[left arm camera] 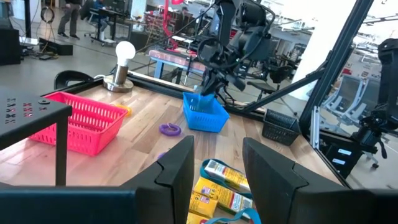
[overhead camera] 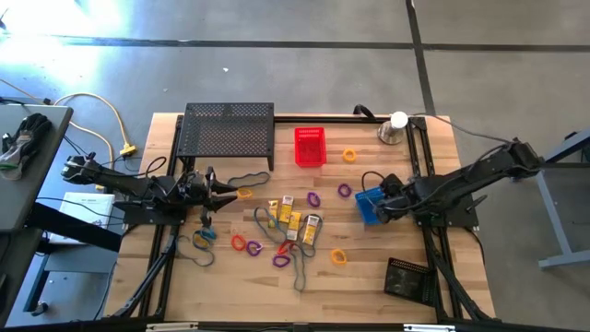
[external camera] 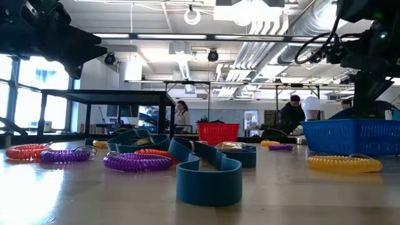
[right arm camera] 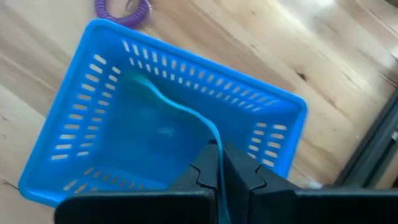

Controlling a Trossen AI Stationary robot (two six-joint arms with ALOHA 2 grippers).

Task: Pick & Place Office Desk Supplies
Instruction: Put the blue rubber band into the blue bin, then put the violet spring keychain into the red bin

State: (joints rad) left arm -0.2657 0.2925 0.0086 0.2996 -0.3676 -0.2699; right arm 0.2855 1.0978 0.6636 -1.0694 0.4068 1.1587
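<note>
Right now the right claw [right arm camera: 217,165] hangs over the blue basket [right arm camera: 186,74] on the table [overhead camera: 369,267]. Its two fingers are pressed together, pinching a thin blue band [right arm camera: 180,109] that curves down into the basket. A purple loop [right arm camera: 122,10] lies on the wood just beside the basket.

Over on the other side, the left claw [left arm camera: 217,165] sits well above the table with its fingers spread apart and nothing between them. Some yellow-and-white boxes [left arm camera: 221,186] lie close in front of it. More little loops, orange, purple and yellow, lie scattered across the middle of the table, near a red basket [overhead camera: 310,146].
</note>
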